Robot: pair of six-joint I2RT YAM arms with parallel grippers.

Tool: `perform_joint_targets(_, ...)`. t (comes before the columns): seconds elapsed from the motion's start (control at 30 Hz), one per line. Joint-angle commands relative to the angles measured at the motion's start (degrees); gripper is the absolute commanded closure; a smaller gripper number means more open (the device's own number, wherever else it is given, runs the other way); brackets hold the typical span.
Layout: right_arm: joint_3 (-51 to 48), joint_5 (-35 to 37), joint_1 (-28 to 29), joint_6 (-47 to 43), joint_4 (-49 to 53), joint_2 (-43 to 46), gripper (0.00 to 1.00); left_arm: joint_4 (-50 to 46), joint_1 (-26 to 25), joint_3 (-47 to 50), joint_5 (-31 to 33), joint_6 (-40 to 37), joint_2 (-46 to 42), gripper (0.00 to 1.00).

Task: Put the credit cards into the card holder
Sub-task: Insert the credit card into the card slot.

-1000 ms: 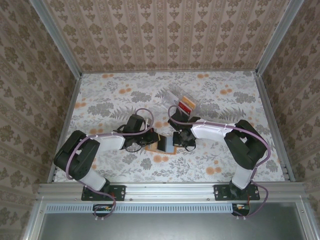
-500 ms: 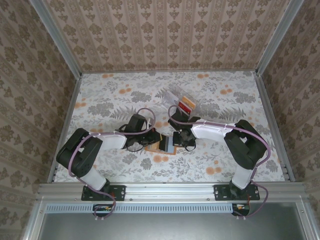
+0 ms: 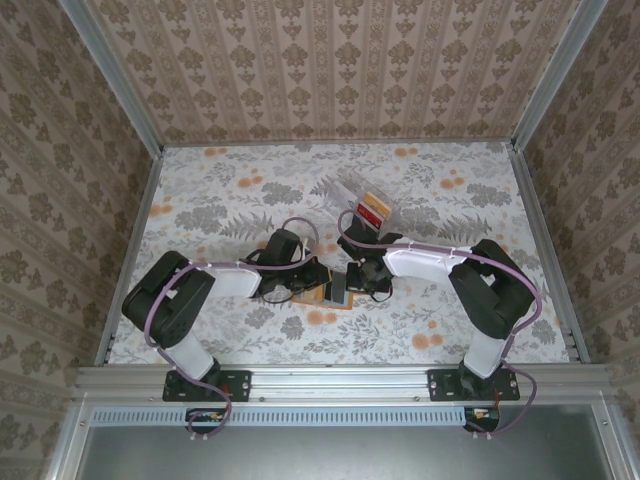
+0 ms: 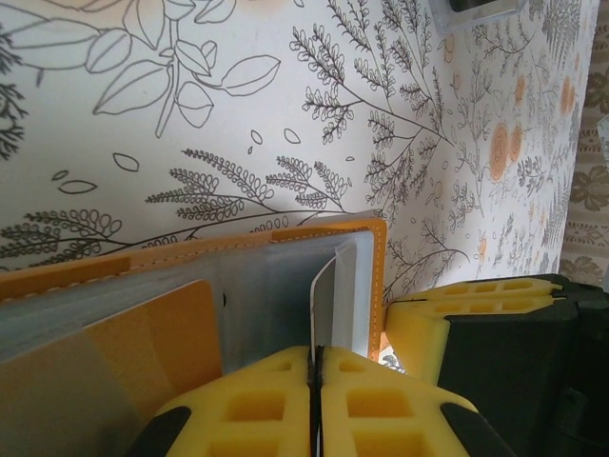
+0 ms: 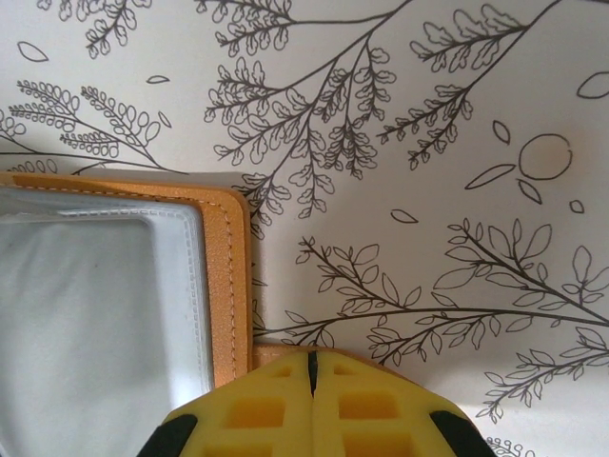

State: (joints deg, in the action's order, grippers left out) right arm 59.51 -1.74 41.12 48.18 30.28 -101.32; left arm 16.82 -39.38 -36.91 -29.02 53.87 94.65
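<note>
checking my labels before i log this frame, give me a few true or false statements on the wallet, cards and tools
1. The card holder lies open on the table. True.
2. The left tool is spread wide. False: its pads sit together on a thin card standing in the holder.
3. The clear box holds a red card. True.
4. The right tool grips a red card. False: it is shut at the holder's edge, with no card seen in it.

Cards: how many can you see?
3. A red card and an orange card sit in the clear box; a third card is pinched by the left gripper at the holder. More may hide inside the holder.
</note>
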Motion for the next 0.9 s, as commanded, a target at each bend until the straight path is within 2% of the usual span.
perform_joint_targets(0.0, -2.46, -1.60, 0.36, 0.94, -4.29, -3.36, 0.94, -1.88, -0.92, -0.49, 1.05, 0.29, 0.46, 0.89)
perform_joint_targets(0.27, -2.20, -2.00, 0.36, 1.03, -4.57, -3.38, 0.94, -4.48, -1.83, -1.75, 1.15, -1.22, 0.94, 0.83)
perform_joint_targets(0.87, -2.64, -2.40, 0.36, 1.69, -4.39, -1.61, 0.94, -14.54, -3.78, -6.46, 3.62, -4.77, -0.09, 0.58)
